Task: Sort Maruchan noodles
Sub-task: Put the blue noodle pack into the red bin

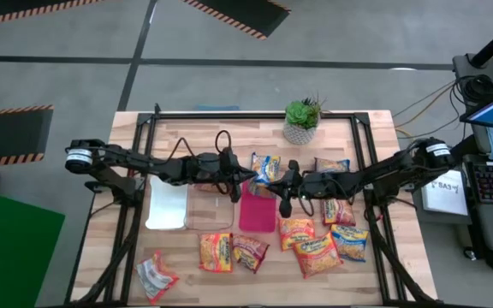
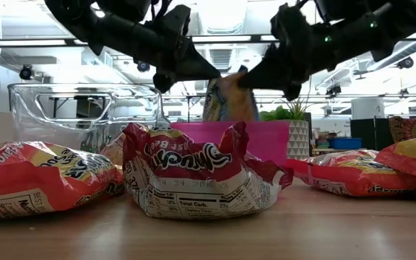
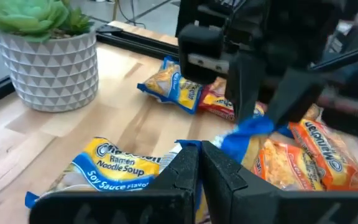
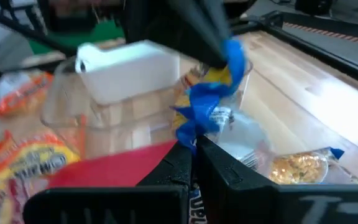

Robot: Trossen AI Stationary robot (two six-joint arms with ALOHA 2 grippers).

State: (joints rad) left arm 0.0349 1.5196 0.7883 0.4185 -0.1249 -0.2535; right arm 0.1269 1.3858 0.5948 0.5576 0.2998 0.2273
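Mid-table, above the red tray's (image 1: pixel 257 214) far edge, left gripper (image 1: pixel 245 177) and right gripper (image 1: pixel 282 180) each pinch an end of one blue-trimmed noodle packet (image 1: pixel 265 167), lifted; remaining packets (image 1: pixel 315 244) lie along the near side and up the right.

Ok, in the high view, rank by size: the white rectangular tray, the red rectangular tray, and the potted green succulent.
1-2. White rectangular tray and red rectangular tray: they look alike, and arms cover part of each.
3. Potted green succulent: smallest.
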